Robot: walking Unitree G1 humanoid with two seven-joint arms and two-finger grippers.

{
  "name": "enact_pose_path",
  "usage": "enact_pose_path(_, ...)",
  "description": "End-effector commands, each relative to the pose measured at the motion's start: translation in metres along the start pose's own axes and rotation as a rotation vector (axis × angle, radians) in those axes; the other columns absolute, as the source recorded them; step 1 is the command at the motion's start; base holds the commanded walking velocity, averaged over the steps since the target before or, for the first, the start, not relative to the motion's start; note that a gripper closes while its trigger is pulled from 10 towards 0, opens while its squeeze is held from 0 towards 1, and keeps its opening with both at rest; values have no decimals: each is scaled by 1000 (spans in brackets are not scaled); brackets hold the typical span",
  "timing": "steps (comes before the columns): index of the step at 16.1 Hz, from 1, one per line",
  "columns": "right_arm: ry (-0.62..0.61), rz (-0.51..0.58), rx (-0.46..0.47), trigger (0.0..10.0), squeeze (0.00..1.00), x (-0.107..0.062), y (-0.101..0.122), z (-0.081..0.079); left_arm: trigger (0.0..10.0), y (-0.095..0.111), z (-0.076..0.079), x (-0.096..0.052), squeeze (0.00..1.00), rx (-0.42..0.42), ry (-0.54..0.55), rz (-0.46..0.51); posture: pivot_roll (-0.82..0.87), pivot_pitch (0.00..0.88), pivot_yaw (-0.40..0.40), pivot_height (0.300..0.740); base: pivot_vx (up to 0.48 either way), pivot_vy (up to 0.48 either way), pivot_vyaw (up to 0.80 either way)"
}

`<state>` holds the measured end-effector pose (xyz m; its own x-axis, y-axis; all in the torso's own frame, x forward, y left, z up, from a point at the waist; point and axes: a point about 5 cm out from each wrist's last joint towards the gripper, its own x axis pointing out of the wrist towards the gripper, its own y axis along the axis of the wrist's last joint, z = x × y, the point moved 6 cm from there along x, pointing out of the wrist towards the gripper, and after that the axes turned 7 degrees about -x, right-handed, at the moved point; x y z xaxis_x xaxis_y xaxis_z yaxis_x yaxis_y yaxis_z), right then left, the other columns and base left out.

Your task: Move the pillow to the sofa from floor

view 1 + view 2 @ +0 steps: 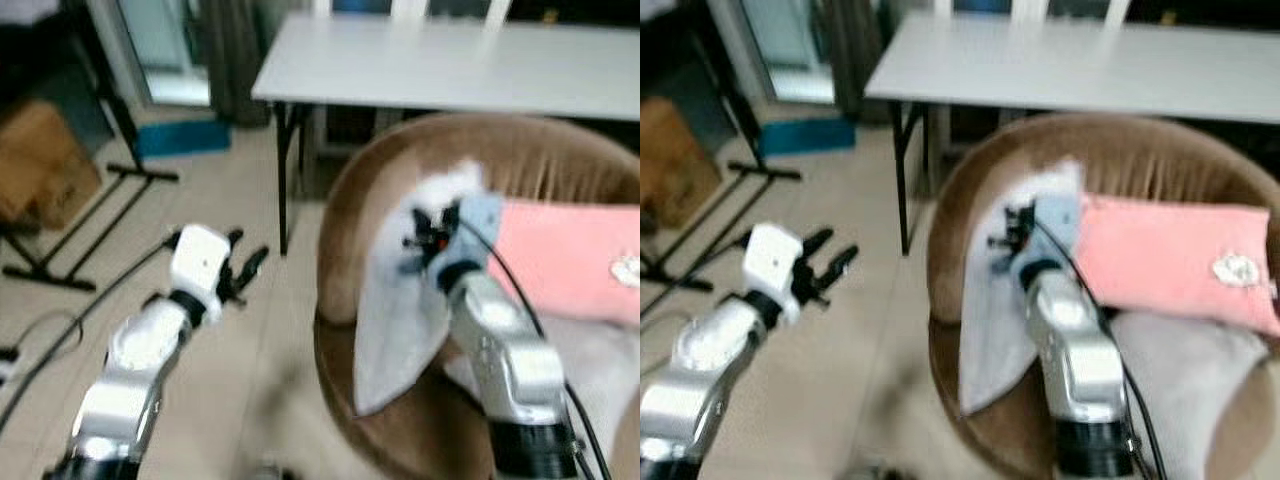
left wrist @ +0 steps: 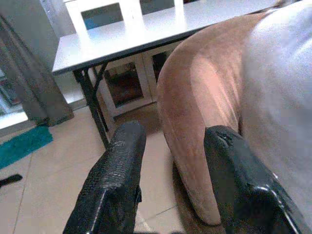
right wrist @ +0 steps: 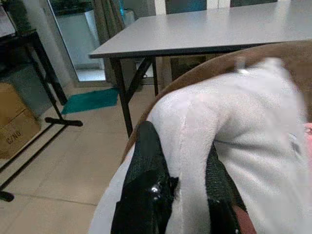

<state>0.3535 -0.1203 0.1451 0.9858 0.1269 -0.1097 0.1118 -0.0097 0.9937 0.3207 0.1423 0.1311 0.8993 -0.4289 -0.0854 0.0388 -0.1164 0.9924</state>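
A pale grey-white pillow (image 1: pixel 400 320) hangs upright against the left armrest of the round brown sofa (image 1: pixel 350 200), its lower corner drooping over the seat. My right gripper (image 1: pixel 425 240) is shut on the pillow's top edge; in the right wrist view the black fingers (image 3: pixel 146 180) pinch a fold of the pillow (image 3: pixel 234 122). My left gripper (image 1: pixel 245 265) is open and holds nothing, out over the tiled floor left of the sofa. In the left wrist view its fingers (image 2: pixel 122 170) point at the sofa's side (image 2: pixel 204 97).
A pink pillow (image 1: pixel 570 260) lies against the sofa's back, and a grey cushion (image 1: pixel 1180 370) lies on the seat. Behind the sofa stands a white table (image 1: pixel 450 60) with black legs. A cardboard box (image 1: pixel 40 165), a black stand (image 1: pixel 90 220) and a teal mat (image 1: pixel 185 137) are on the left.
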Motion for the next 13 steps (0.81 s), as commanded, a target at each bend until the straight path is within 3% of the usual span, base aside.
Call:
enact_pose_path(1,-11,67,-9,10000,0,0,17,6,10000,2,5,-1,0,5,-25,3,16,0,15,740,281,0,0)
enact_pose_path(5,-18,72,-11,10000,0,7,19,5,10000,-9,16,-7,0,6,-109,-53,19,0,14,740,0,0,0)
enact_pose_path(9,-36,64,-30,10000,0,27,18,8,10000,-12,21,-10,0,16,-172,-83,10,0,20,740,0,0,0)
enact_pose_path(13,-248,2,-129,10000,0,62,3,42,10000,-17,29,-13,0,31,-235,-116,24,0,-4,740,0,0,0)
